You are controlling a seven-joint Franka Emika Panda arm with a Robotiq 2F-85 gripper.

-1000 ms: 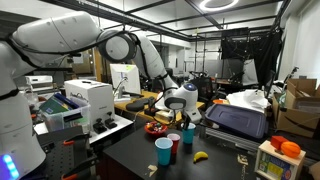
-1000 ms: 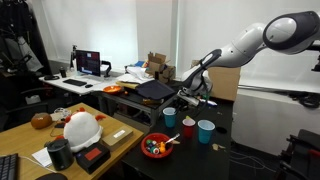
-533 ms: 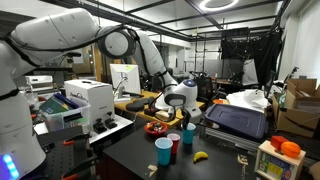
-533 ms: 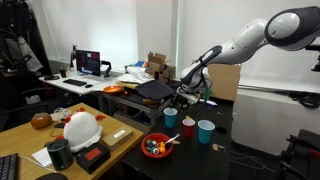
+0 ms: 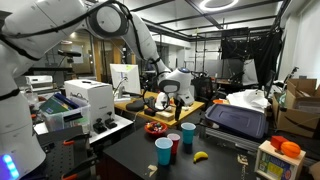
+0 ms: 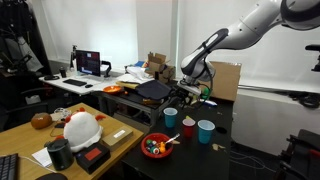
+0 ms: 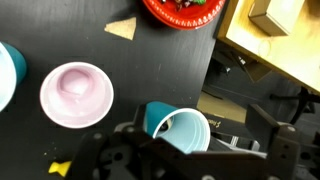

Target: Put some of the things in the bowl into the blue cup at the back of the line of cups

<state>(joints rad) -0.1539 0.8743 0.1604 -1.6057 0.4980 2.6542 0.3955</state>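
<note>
Arm [image 5: 128, 22] has lifted, tool [image 5: 169, 101] hanging with jaws apart

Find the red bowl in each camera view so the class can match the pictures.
Exterior view: the red bowl sits low centre, left of the cup line.
Exterior view: low centre, nearer the camera than the cups.
Wrist view: only part shows, at the top edge.
Shared landmark: the red cup in the middle of the cup line.

blue cups [image 5: 163, 151] [image 5: 187, 132]: 2 | red cup [image 5: 174, 143]: 1 | red bowl [image 5: 157, 128]: 1 | banana [image 5: 200, 156]: 1
</note>
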